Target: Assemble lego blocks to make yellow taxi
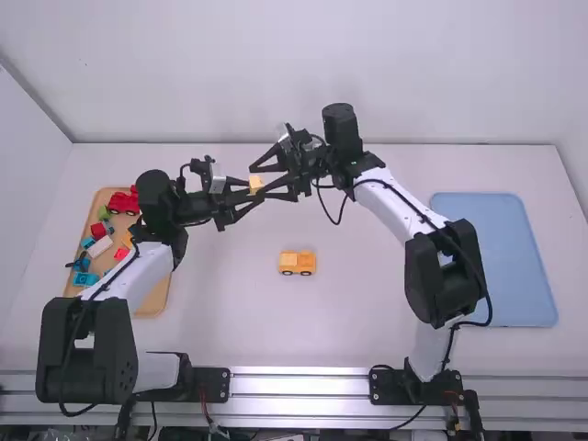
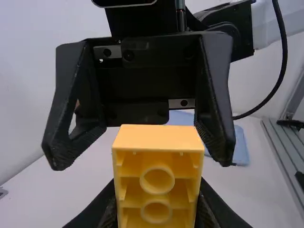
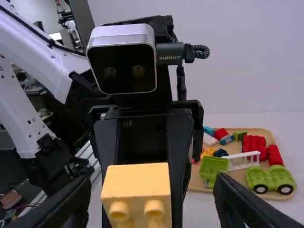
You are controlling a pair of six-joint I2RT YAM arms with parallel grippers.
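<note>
Gripping yellow block (image 2: 158, 138) firmly in my left pincer (image 1: 250, 194); my right pincer (image 1: 257, 179) gapes wide, nothing clamped.

Yellow block (image 2: 158, 137): smooth plastic | tan tray (image 1: 152, 299): matt wood | blue tray (image 1: 496, 262): smooth plastic | rail (image 1: 299, 383): metal
</note>
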